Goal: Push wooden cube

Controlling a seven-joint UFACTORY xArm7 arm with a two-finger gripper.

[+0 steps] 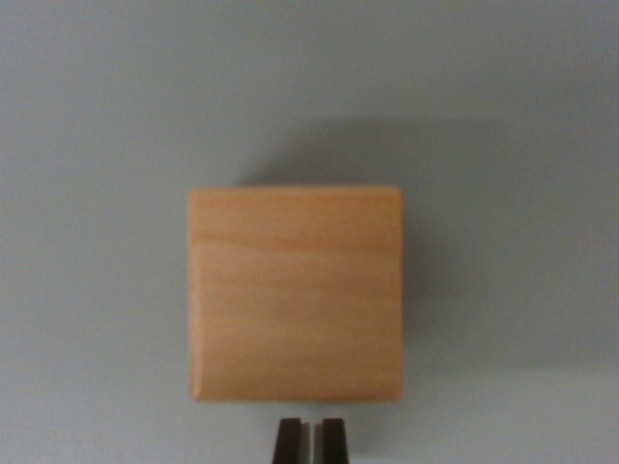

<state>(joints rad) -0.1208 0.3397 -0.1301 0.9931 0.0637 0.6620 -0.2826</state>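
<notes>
A light wooden cube (pixel 295 293) with horizontal grain fills the middle of the wrist view, resting on a plain grey surface (pixel 97 145). It casts a soft shadow toward the top and the wrist view's right. My gripper (pixel 309 440) shows only as two dark fingertips at the bottom edge, just below the cube's near face. The fingertips stand almost together, with a thin slit between them and nothing held. A narrow strip of grey separates them from the cube.
Bare grey surface surrounds the cube on all sides. No other objects or edges are in view.
</notes>
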